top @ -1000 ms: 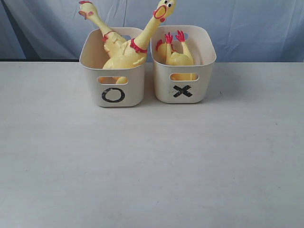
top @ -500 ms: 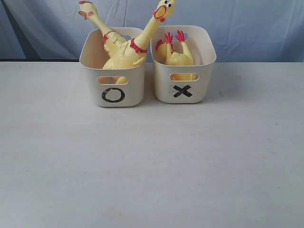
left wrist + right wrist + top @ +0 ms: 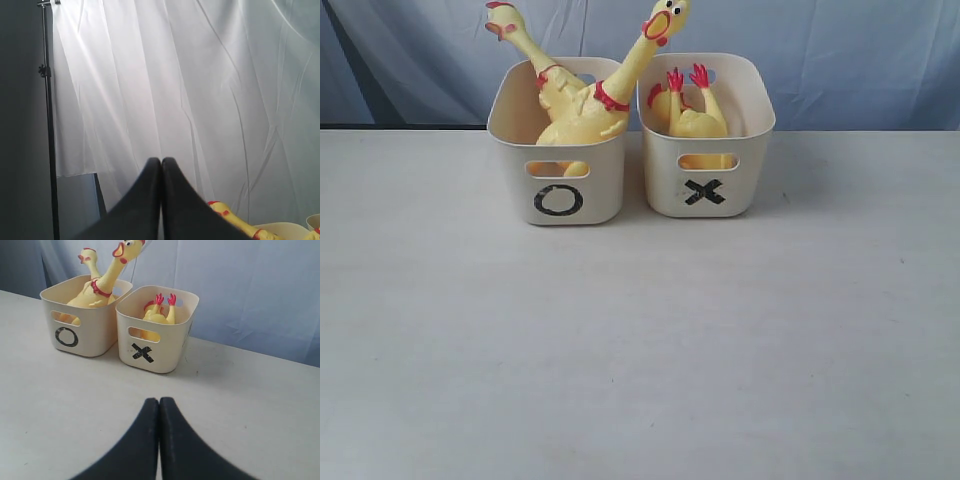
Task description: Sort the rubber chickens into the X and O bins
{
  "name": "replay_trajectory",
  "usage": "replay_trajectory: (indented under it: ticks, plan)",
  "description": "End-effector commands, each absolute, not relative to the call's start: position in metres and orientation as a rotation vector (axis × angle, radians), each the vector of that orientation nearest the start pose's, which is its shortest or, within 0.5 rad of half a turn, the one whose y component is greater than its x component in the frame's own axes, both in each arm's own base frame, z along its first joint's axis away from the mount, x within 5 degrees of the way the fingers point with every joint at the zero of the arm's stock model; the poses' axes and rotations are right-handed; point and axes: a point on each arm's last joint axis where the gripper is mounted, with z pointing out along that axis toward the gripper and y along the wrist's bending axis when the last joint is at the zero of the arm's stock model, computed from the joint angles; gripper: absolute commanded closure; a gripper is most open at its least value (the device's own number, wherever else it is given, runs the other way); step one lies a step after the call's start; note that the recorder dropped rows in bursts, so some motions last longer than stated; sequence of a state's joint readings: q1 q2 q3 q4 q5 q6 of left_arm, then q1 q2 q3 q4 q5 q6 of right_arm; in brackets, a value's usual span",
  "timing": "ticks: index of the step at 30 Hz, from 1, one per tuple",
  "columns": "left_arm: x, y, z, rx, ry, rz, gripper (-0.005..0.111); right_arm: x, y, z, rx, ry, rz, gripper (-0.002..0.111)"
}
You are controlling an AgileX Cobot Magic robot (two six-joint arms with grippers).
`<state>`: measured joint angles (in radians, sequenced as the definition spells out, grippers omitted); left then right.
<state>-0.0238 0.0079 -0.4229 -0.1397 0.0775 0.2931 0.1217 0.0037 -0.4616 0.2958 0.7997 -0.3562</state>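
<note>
Two cream bins stand side by side and almost touching at the far side of the table (image 3: 640, 340), each with a handle slot in its front wall. The O bin (image 3: 510, 180) is on the left and the X bin (image 3: 665, 190) on the right, as the exterior view shows them. The O bin holds two long chickens. The first large chicken (image 3: 552, 88) leans left with its head above the rim. The second large chicken (image 3: 632, 68) leans right, its neck crossing over the edge of the X bin and its beak open. In the X bin a small chicken (image 3: 698, 122) lies upside down with two red feet pointing up. A further yellow and red shape sits beside it against the left wall, too hidden to tell whether it is another chicken. That makes two bins, two large chickens and at least one small one. The left claw (image 3: 161, 165) has its tips pressed together on nothing, raised before a pale curtain (image 3: 200, 90) and a stand pole (image 3: 49, 125). The right claw (image 3: 159, 405) is likewise closed and empty above bare table, well short of the bins.
</note>
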Motion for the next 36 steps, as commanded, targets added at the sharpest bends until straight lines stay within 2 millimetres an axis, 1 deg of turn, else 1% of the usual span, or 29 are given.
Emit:
replay_trajectory:
  ticks: [1, 10, 12, 14, 18, 20, 22, 23, 25, 28, 36]
  plan:
    - [0.009, -0.001, 0.341, 0.106, 1.128, 0.109, 0.107, 0.004, 0.02, 0.292, -0.383, 1.749, 0.17, 0.108]
    - [0.009, -0.001, 0.34, 0.107, 1.131, 0.109, 0.107, 0.004, 0.02, 0.292, -0.381, 1.746, 0.169, 0.108]
    - [0.01, -0.001, 0.339, 0.107, 1.133, 0.109, 0.107, 0.005, 0.02, 0.295, -0.367, 1.717, 0.177, 0.108]
    - [0.01, -0.001, 0.339, 0.106, 1.131, 0.109, 0.107, 0.007, 0.018, 0.307, -0.31, 1.595, 0.182, 0.108]
    - [0.012, 0.0, 0.336, 0.1, 1.108, 0.117, 0.107, 0.005, 0.007, 0.341, -0.152, 1.226, 0.122, 0.108]
    - [0.015, 0.0, 0.332, 0.107, 1.106, 0.134, 0.107, 0.002, 0.003, 0.351, -0.098, 1.098, 0.099, 0.108]
    - [0.019, 0.0, 0.324, 0.12, 1.131, 0.151, 0.107, 0.001, 0.0, 0.354, -0.064, 1.025, 0.084, 0.108]
    - [0.022, 0.0, 0.319, 0.123, 1.148, 0.152, 0.107, 0.002, -0.001, 0.353, -0.056, 1.011, 0.08, 0.108]
    - [0.028, -0.001, 0.306, 0.128, 1.19, 0.151, 0.107, 0.006, 0.0, 0.346, -0.059, 1.038, 0.08, 0.108]
    - [0.037, -0.001, 0.284, 0.136, 1.263, 0.147, 0.107, 0.016, 0.001, 0.329, -0.061, 1.092, 0.078, 0.108]
    - [0.053, -0.001, 0.232, 0.162, 1.411, 0.154, 0.107, 0.045, 0.004, 0.263, -0.089, 1.301, 0.057, 0.108]
